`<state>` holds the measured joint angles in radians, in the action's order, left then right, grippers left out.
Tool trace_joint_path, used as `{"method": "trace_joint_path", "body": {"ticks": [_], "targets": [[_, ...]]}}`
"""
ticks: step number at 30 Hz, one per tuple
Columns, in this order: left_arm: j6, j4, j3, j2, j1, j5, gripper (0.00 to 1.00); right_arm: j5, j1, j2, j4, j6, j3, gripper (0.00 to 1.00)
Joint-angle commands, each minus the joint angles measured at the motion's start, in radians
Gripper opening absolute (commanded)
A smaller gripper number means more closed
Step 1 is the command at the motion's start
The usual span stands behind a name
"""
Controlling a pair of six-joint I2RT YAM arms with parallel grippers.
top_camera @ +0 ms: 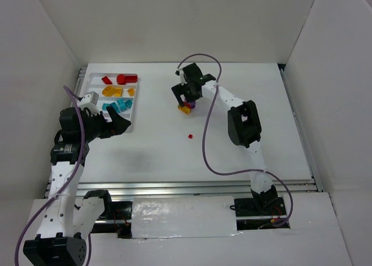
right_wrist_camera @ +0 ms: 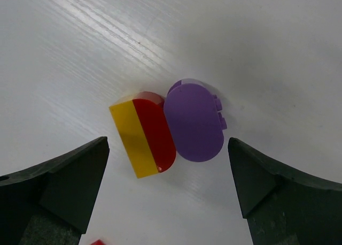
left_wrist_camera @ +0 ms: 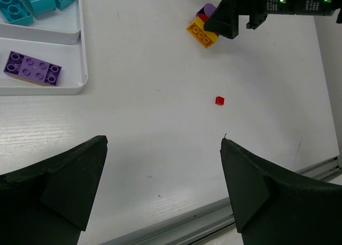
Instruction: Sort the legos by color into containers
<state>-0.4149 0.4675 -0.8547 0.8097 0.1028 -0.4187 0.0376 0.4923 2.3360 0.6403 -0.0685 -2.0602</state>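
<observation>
A yellow brick (right_wrist_camera: 128, 140), a rounded red brick (right_wrist_camera: 156, 130) and a rounded purple brick (right_wrist_camera: 193, 119) lie touching on the table. My right gripper (right_wrist_camera: 168, 142) hangs open just above them, a finger on either side, touching none. A tiny red piece (left_wrist_camera: 219, 100) lies alone nearer the arms. The white tray (top_camera: 93, 79) holds red legos (top_camera: 120, 78), orange ones (top_camera: 116, 92) and teal ones (top_camera: 119, 106) in separate compartments, and a purple brick (left_wrist_camera: 32, 68) in the nearest one. My left gripper (left_wrist_camera: 163, 139) is open and empty beside the tray's near corner.
White walls enclose the table on three sides. A metal rail (top_camera: 197, 187) runs along the near edge. The right arm's purple cable (top_camera: 206, 144) loops over the table between the brick cluster and the arm's base.
</observation>
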Motion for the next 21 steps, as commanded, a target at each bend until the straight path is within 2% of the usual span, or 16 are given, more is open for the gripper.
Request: {"method": "trace_joint_path", "body": {"ticks": [1,10,13,18,21], "targets": [[0.031,-0.043,-0.003,0.000,-0.003,-0.048,0.99,-0.031,-0.001,0.042,0.050,-0.094,-0.093,1.00],[0.034,-0.047,-0.003,0.013,-0.005,-0.077,0.99,0.091,0.008,0.147,0.205,-0.160,-0.245,1.00],[0.034,-0.047,-0.004,0.013,-0.006,-0.077,1.00,0.094,0.023,0.190,0.268,-0.172,-0.300,1.00],[0.034,-0.047,-0.006,0.011,-0.006,-0.078,1.00,0.025,0.031,0.212,0.265,-0.137,-0.313,1.00],[0.034,-0.046,-0.006,0.005,-0.006,-0.077,0.99,0.065,0.034,0.218,0.292,-0.136,-0.313,1.00]]}}
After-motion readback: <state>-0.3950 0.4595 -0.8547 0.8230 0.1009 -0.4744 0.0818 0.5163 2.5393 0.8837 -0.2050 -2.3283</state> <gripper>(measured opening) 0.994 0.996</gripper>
